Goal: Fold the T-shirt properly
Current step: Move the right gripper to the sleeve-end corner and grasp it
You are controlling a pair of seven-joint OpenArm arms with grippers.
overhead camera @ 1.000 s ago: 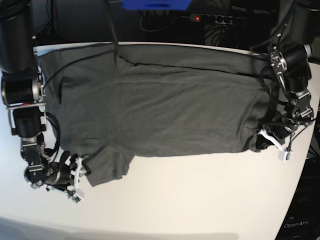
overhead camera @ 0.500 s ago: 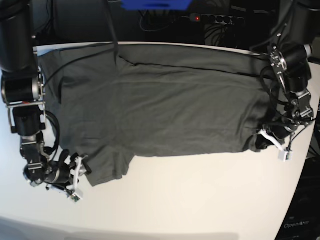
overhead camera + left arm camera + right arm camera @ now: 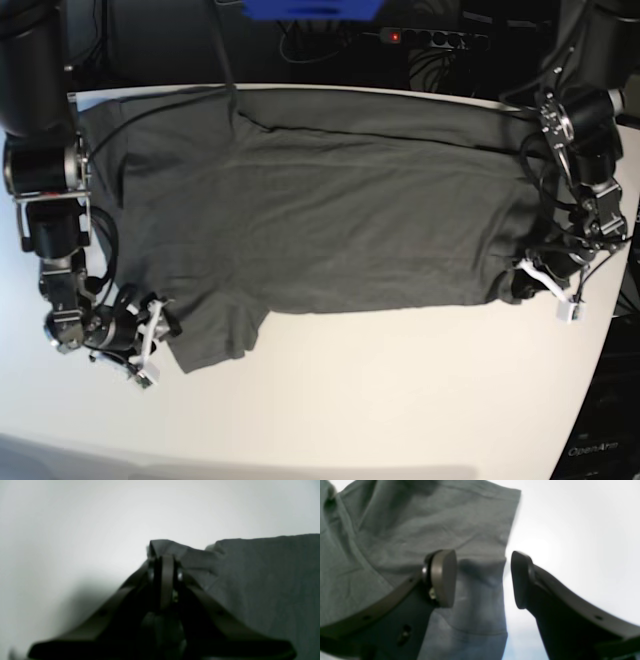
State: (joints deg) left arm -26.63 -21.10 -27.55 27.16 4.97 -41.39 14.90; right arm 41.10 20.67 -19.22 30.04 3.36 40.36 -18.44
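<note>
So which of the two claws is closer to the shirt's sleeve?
The right one. The right gripper stands open over the sleeve edge, while the left gripper is at the T-shirt's opposite end, shut on a corner of it.

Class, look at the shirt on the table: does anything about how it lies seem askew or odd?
Mostly flat, but the T-shirt is bunched at the corner pinched in the shut left gripper, and a sleeve sticks out at an angle near the open right gripper.

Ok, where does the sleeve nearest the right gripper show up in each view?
Base: the sleeve lies lower left, beside the open right gripper.
Right wrist: sleeve fills the centre, between the gripper's fingers.
Left wrist: not in view.
Shared landmark: the T-shirt on the white table.
</note>
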